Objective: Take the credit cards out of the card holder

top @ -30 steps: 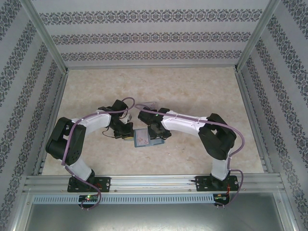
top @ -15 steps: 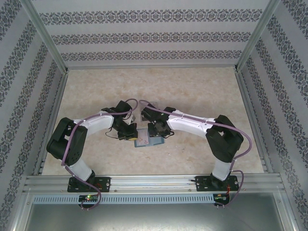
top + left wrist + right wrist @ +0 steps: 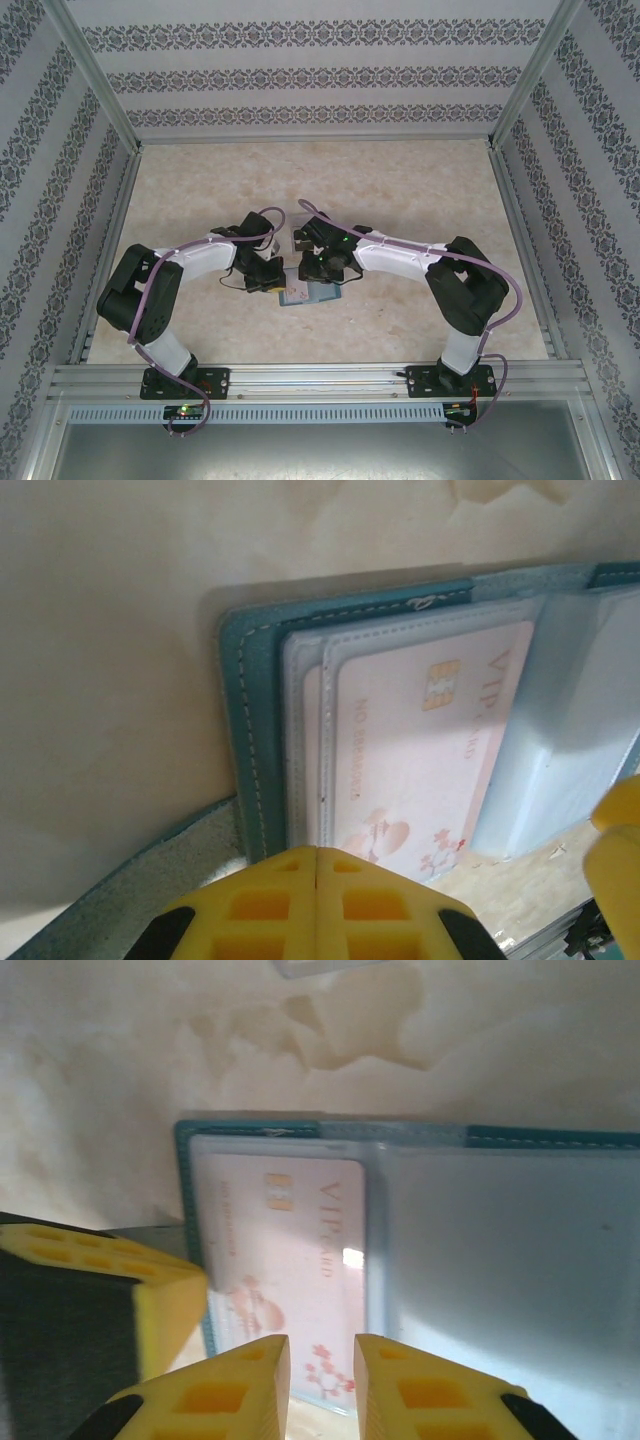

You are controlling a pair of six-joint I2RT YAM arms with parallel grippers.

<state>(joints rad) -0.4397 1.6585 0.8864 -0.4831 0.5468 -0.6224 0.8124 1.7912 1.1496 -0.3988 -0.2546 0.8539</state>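
Observation:
The teal card holder lies open on the table between both grippers, its stitched border running along its left panel. A pale pink credit card sits in that panel's clear pocket, and its lower edge lies just beyond my right gripper. My left gripper is shut, its tips pressing down on the holder's near edge by the card's corner. My right gripper hovers over the card's lower edge, jaws a narrow gap apart and holding nothing. The right panel shows a grey-blue pocket face. Any dark cards are hidden.
A clear plastic tray lies just beyond the holder, and its edge shows at the top of the right wrist view. The two grippers are close together. Aluminium rails and patterned walls enclose the marbled table.
My right gripper has moved left over the holder and its jaws have narrowed. The left gripper has shifted slightly right and stayed shut on the holder's edge.

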